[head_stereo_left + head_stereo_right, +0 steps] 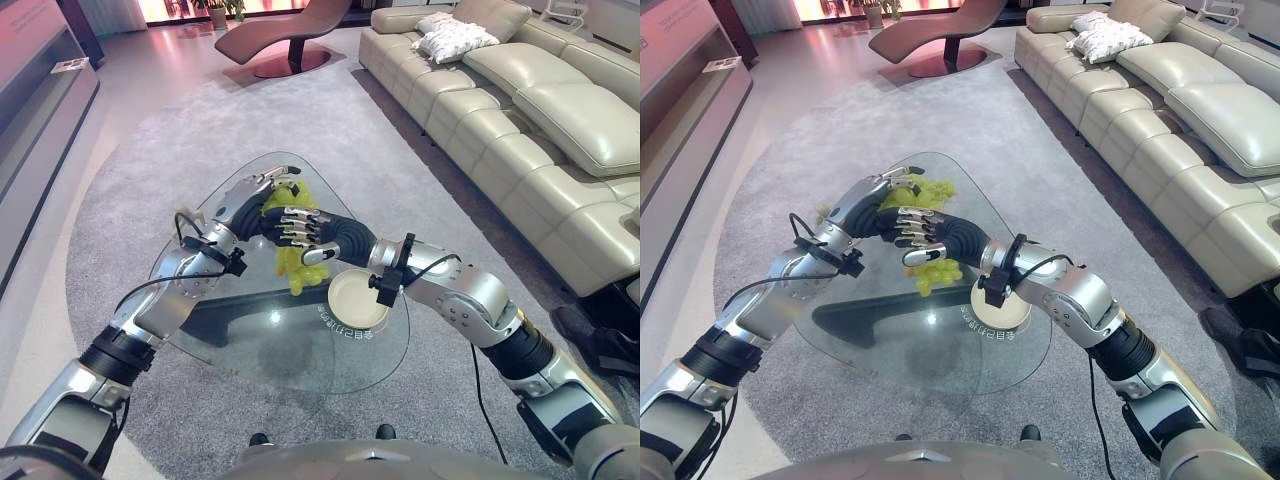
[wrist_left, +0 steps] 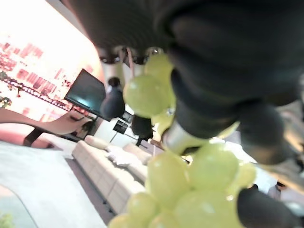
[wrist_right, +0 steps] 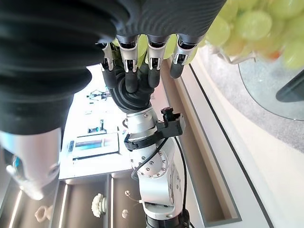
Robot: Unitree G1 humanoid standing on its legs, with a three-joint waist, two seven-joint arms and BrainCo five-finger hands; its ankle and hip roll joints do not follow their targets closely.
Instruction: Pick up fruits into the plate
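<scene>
a glass table (image 1: 250, 345) on a grey rug (image 1: 130, 150) carries a round pale plate (image 1: 357, 300) near its right edge, bare so far. above the table, just left of and beyond the plate, both hands meet around a bunch of green grapes (image 1: 297, 268): the left hand (image 1: 262, 192) cups it from the far side with fingers bent over the top, and the right hand (image 1: 293, 226) holds its open fingers across the front, so the bunch is held between the two, its lower end dangling free below them. the grapes look light but loose and soft, smooth-skinned and likely slippery; single berries could tear off the stem or bruise under a hard squeeze, so support near the top stem or under the mass seems wiser than pinching berries. they are yellow-green, round, glossy, tightly clustered.
</scene>
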